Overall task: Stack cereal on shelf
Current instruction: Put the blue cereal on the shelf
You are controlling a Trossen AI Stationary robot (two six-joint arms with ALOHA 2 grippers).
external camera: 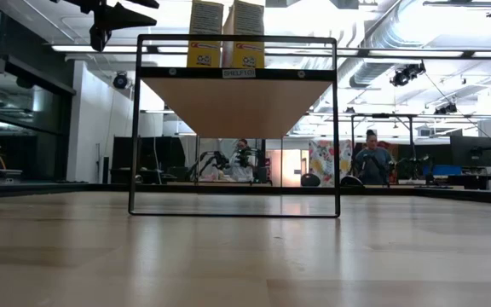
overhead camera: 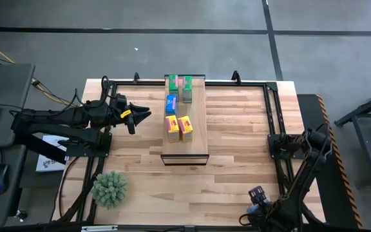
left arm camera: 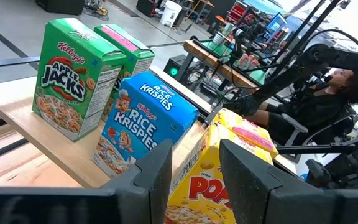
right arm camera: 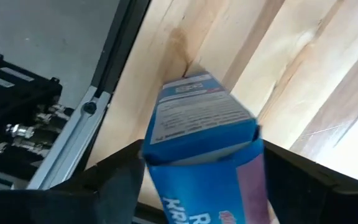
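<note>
The shelf (overhead camera: 195,145) is a pale plank in the middle of the table. On it stand two green cereal boxes (overhead camera: 172,82) (overhead camera: 187,88) at its far end, a blue one (overhead camera: 171,103), and two yellow ones (overhead camera: 171,125) (overhead camera: 185,125). My left gripper (overhead camera: 142,115) is open and empty, just left of the shelf, its fingers pointing at the boxes. In the left wrist view the blue box (left arm camera: 142,121) and a yellow box (left arm camera: 197,186) are closest to it. My right gripper (overhead camera: 257,195), at the table's near right corner, is closing on a second blue cereal box (right arm camera: 197,143). My right gripper has the blue box between its two fingers, one finger (right arm camera: 114,180) on each of two opposite sides (right arm camera: 248,177). The box lies along the fingers, and its end panel (right arm camera: 194,112) sticks out beyond the fingertips, over the tabletop near the frame rail.
A spiky green plant ball (overhead camera: 110,187) sits at the table's near left. A black frame (overhead camera: 272,116) runs around the work area. The shelf stands raised on a thin black stand (external camera: 337,128). People show in the room behind the table.
</note>
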